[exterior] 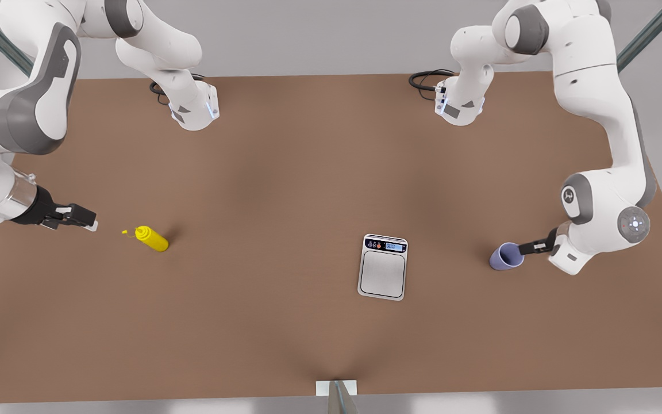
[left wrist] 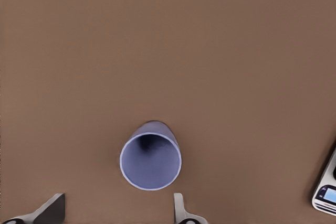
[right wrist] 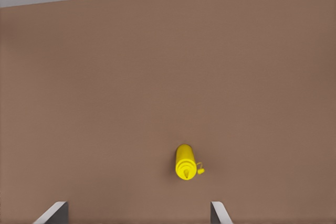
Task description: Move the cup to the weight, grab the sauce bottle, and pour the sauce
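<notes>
The left end effector [exterior: 522,248] hung just behind the cup [exterior: 505,256], fingers apart and not yet around it; a shallow approach could knock it over, well short of the weight [exterior: 383,267]. The right end effector [exterior: 83,220], also spread, waited near the sauce bottle [exterior: 153,238] on the table [exterior: 285,172].

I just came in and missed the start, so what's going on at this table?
Two robot arms are set up for a weighing-and-pouring job, and nothing is gripped yet. The left gripper, fingers open, is right beside the cup, which stands on the table off the weight. The right gripper, also open, hovers short of the sauce bottle. The weight's plate is bare.
</notes>
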